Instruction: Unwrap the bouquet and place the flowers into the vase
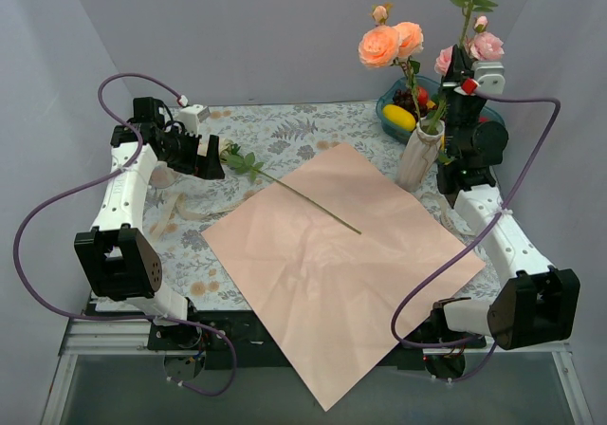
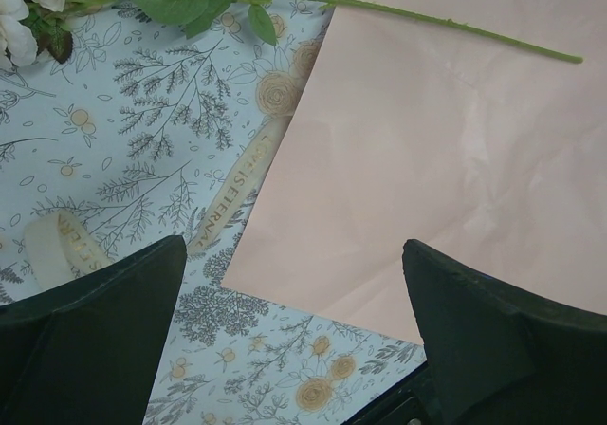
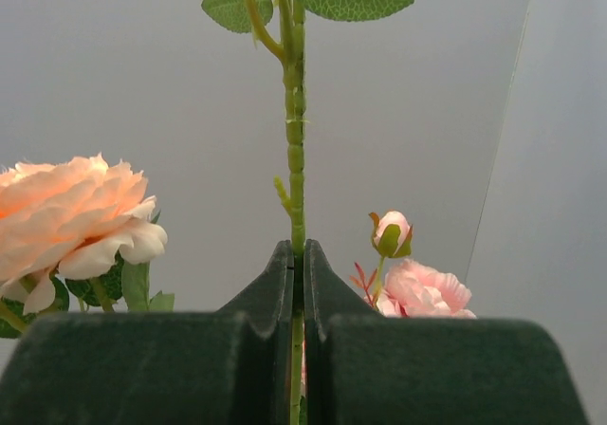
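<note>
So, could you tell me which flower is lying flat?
The white rose, its stem across the pink paper; the others stand upright at the vase.

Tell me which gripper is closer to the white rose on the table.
Left. The left gripper hovers beside the white rose; the right gripper is far off, above the vase.

The top external camera looks down from above and behind the arm bases, taking in the whole floral tablecloth (image 1: 285, 131). The left wrist camera hangs close over it, facing steeply down past the left gripper (image 2: 294, 245) at the pink paper (image 2: 455, 159) and lying stem (image 2: 427, 27), both shared with the top view. The right wrist camera looks out toward the grey wall (image 3: 142, 83) past the right gripper (image 3: 299, 249) and its upright stem (image 3: 296, 140). Its peach rose (image 3: 66, 216) also shows from above.
</note>
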